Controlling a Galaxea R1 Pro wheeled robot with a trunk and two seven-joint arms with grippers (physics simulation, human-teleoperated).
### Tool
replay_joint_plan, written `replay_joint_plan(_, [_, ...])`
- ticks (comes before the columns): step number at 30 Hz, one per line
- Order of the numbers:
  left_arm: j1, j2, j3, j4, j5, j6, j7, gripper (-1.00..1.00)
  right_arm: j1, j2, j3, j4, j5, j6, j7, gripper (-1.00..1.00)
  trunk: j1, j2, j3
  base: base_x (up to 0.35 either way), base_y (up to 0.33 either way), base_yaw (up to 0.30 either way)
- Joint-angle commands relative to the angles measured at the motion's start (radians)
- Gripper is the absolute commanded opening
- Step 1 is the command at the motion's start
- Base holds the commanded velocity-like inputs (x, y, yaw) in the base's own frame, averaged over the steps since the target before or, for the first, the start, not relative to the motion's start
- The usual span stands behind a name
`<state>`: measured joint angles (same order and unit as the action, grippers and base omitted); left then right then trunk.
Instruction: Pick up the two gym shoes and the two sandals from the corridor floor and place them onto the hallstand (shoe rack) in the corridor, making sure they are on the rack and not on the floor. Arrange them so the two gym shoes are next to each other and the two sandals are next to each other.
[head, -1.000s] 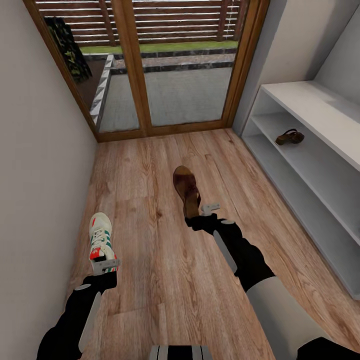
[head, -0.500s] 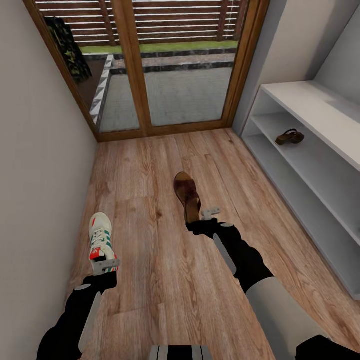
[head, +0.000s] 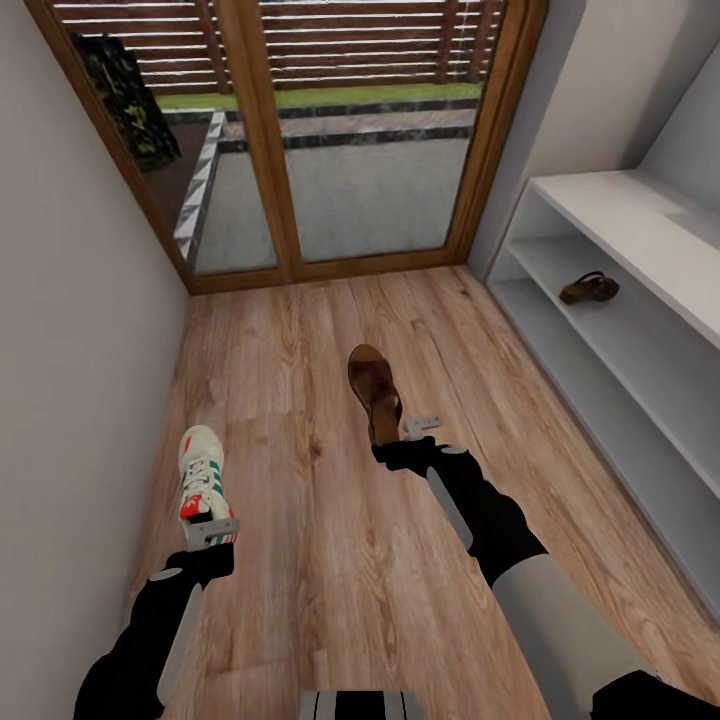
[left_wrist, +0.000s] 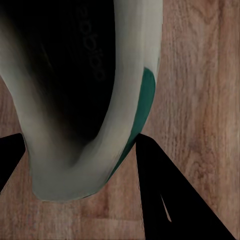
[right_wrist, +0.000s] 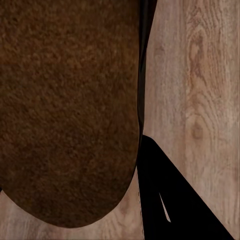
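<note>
A white gym shoe (head: 200, 468) with green stripes and a red tongue patch is held at its heel by my left gripper (head: 212, 531), shut on it, toe pointing away, close to the left wall. The left wrist view shows the shoe's heel (left_wrist: 75, 100) between dark fingers (left_wrist: 172, 200). My right gripper (head: 402, 433) is shut on the heel of a brown sandal (head: 375, 390) over the corridor floor (head: 300, 560); its brown surface (right_wrist: 65, 110) fills much of the right wrist view. A second sandal (head: 590, 288) lies on the middle shelf of the hallstand (head: 640, 215) at right.
A wood-framed glass door (head: 360, 180) closes the far end of the corridor. A plain wall (head: 70, 350) runs along the left. The hallstand's lower shelf (head: 600, 400) lines the right side.
The right gripper and its sandal dropped slightly a second ago. Since then the head view has shifted, sliding the door and hallstand in the picture; both arms keep their holds.
</note>
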<state>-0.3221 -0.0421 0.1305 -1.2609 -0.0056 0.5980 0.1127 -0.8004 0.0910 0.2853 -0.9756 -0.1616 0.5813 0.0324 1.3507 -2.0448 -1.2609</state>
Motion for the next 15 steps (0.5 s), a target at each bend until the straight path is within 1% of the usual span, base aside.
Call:
replay_joint_plan(1, [0.000, 0.000, 0.000, 0.000, -0.002, 0.000, -0.001, -1.00, 0.000, 0.000, 0.000, 0.000, -0.004, 0.000, -0.002, -1.00, 0.000, 0.000, 0.000, 0.335, 0.000, 0.000])
replay_joint_plan(5, [0.000, -0.001, 0.000, 0.000, -0.002, 0.000, -0.001, -1.00, 0.000, 0.000, 0.000, 0.000, -0.004, 0.000, -0.002, -1.00, 0.000, 0.000, 0.000, 0.321, 0.000, 0.000])
replay_joint_plan(8, [0.000, -0.001, 0.000, 0.000, -0.002, 0.000, -0.001, -1.00, 0.000, 0.000, 0.000, 0.000, -0.004, 0.000, -0.002, -1.00, 0.000, 0.000, 0.000, 0.207, 0.000, 0.000])
replay_joint_plan(10, [0.000, 0.000, 0.000, 0.000, -0.002, 0.000, -0.001, -1.00, 0.000, 0.000, 0.000, 0.000, -0.004, 0.000, -0.002, -1.00, 0.000, 0.000, 0.000, 0.131, 0.000, 0.000])
replay_joint_plan(15, [0.000, 0.000, 0.001, 0.000, -0.002, 0.000, -0.001, -1.00, 0.000, 0.000, -0.001, 0.000, -0.004, 0.000, -0.002, -1.00, 0.000, 0.000, 0.000, 0.027, 0.000, 0.000])
